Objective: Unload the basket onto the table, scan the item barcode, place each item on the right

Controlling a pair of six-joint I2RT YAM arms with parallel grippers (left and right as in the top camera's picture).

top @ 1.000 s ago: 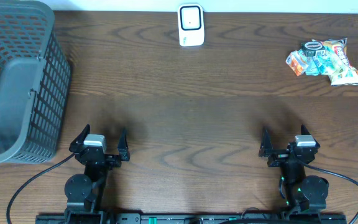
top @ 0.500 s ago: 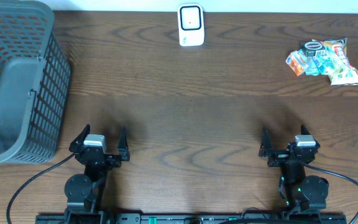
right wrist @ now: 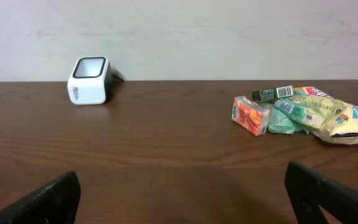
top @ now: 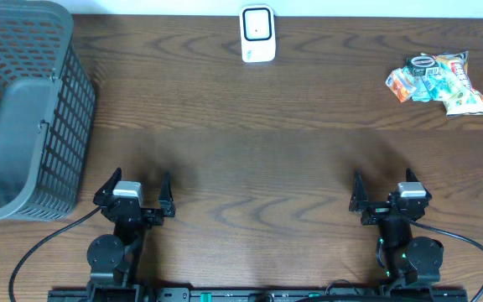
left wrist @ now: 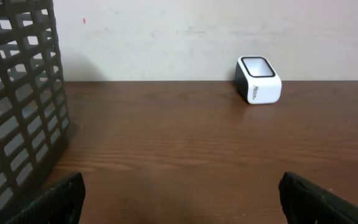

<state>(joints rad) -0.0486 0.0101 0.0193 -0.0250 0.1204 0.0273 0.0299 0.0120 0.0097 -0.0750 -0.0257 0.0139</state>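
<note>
Both arms sit at the near edge of the wooden table [top: 250,143], and nothing is in either pincer. The left gripper [top: 135,193] has its fingers spread wide, pointing toward the far side, close beside the basket on its left. The right gripper [top: 390,198] is spread wide too, with bare wood in front of it. The items are out at the far right: a small pile of snack packets [top: 438,81] lying flat on the table, well apart from both arms. From the right wrist view you can pick them apart: an orange packet [right wrist: 251,116] on the left of the pile, a pale green packet [right wrist: 291,118] just beside it, a yellow bag [right wrist: 344,121] on the right, and a dark packet [right wrist: 272,93] at the back with a white barcode label facing the camera (the bars are too small to read). The white barcode scanner [top: 257,33] stands at the far edge, near the middle, with its pale, dark-framed window facing up. Over on the far left sits the grey mesh basket [top: 74,109], whose wall fills the left side of the left wrist view.
</note>
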